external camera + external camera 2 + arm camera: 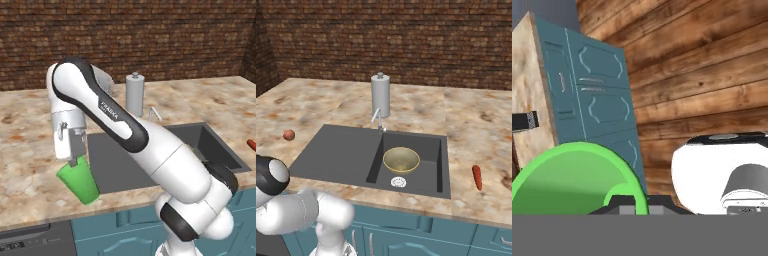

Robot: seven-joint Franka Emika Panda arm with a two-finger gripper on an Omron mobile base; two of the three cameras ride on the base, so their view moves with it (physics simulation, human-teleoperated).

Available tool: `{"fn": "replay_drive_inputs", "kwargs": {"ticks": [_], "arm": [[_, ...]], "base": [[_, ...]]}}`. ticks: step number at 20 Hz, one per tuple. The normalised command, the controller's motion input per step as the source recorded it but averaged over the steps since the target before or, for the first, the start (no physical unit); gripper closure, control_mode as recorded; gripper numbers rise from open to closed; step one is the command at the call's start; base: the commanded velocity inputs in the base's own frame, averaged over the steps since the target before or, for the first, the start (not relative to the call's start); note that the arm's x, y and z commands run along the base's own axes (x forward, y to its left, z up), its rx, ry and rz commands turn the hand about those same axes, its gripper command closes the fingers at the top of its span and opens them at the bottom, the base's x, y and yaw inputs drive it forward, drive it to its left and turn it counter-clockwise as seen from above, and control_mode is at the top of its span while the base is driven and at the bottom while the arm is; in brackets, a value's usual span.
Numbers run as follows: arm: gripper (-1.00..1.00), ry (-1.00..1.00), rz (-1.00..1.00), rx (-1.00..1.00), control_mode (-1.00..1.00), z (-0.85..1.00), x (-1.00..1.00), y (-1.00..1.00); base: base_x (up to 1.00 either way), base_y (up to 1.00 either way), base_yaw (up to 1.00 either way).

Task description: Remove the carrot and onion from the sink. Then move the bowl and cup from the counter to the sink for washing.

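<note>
A green cup (pixel 79 178) is held tilted in the gripper (pixel 75 161), whose fingers are closed on its rim, above the front edge of the counter (pixel 30 150) at the left end of the sink (pixel 112 162). This is seen in the left base view, where much of the sink is hidden behind the white arm.

In the right base view the whole sink (pixel 331 152) is laid open. The olive-yellow bowl (pixel 401 159) is seen sitting upright in the deeper basin, just behind the white round drain (pixel 398 182). The onion (pixel 289 135) is shown resting on the counter (pixel 466 120) to the left of the sink, and the carrot (pixel 477 177) is shown lying on the counter to the right of it. In the left base view only the tip of the carrot (pixel 252 145) is seen, at the right edge.

A grey cylindrical dispenser (pixel 380 95) is shown standing behind the small faucet (pixel 377 120).

In the hand view the cup's green mouth (pixel 574 180) is seen up close, with teal cabinet fronts (pixel 597 95) and wooden floor planks (pixel 702 65) beyond it.
</note>
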Motion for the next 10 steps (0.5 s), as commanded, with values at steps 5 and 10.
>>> {"fn": "replay_drive_inputs", "kwargs": {"ticks": [5,10], "arm": [[1.0,-0.08,-0.11,0.26,-1.0,-0.01,0.02,-0.43],[1.0,-0.07,-0.1,0.29,-1.0,-0.02,0.08,-0.41]], "base": [[0.0,0.0,0.0],[0.0,0.0,0.0]]}}
